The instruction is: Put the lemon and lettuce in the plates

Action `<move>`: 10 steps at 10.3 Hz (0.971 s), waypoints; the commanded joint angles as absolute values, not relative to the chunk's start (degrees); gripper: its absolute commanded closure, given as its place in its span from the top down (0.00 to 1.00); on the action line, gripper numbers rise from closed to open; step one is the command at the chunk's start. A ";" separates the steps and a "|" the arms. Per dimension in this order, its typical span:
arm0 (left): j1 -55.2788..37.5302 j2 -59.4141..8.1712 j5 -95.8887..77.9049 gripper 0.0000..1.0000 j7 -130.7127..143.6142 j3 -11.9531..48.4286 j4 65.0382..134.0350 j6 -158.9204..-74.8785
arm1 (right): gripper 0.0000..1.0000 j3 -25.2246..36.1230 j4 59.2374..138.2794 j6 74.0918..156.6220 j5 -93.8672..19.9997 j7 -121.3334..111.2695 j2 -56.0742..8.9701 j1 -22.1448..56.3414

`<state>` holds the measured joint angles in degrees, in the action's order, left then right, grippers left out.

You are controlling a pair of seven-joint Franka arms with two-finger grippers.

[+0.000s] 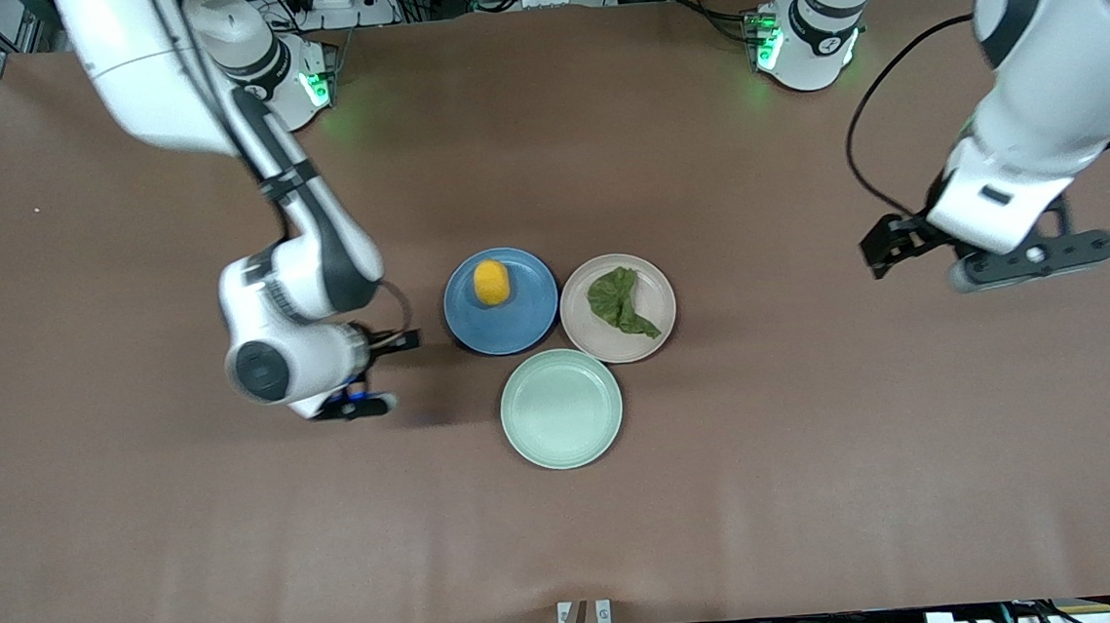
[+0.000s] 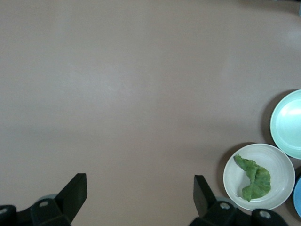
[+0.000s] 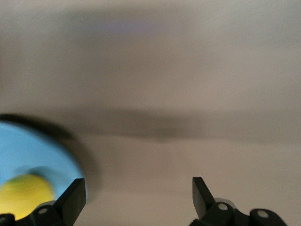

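The lemon (image 1: 491, 282) lies on the blue plate (image 1: 517, 322). The lettuce (image 1: 621, 302) lies on the pale beige plate (image 1: 656, 290) beside it, toward the left arm's end. My right gripper (image 1: 388, 372) is open and empty, low over bare table beside the blue plate toward the right arm's end. Its wrist view shows the gripper (image 3: 138, 193), the blue plate (image 3: 28, 146) and the lemon (image 3: 23, 194), blurred. My left gripper (image 1: 1035, 258) is open and empty, high over bare table toward the left arm's end. Its wrist view shows the gripper (image 2: 140, 188), the lettuce (image 2: 256, 178) and the beige plate (image 2: 277, 157).
An empty mint green plate (image 1: 561, 408) touches the other two plates, nearer to the front camera; it also shows in the left wrist view (image 2: 291, 123). The brown table (image 1: 189, 532) spreads wide around the plates.
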<state>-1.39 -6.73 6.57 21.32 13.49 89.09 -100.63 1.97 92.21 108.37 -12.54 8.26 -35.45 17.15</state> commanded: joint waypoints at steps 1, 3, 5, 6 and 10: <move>-0.09 -3.35 7.47 1.00 19.78 13.89 90.18 -99.23 | 1.00 2.02 93.34 108.63 -8.28 5.11 -33.32 13.46; 1.14 -2.03 7.21 1.00 19.69 14.15 90.09 -98.62 | 1.00 1.24 95.86 110.02 -4.07 4.49 -30.52 9.60; 0.97 -1.23 6.86 1.00 18.03 13.80 88.60 -96.43 | 1.00 -0.60 109.70 122.19 -3.52 1.60 -22.02 6.61; 0.79 -0.62 6.59 1.00 17.41 13.62 88.51 -95.63 | 1.00 -1.49 115.08 126.43 -3.52 0.02 -18.14 5.03; 0.88 0.61 6.42 1.00 12.68 12.58 88.33 -91.68 | 1.00 -1.58 116.55 116.39 -3.52 -5.25 -3.55 1.85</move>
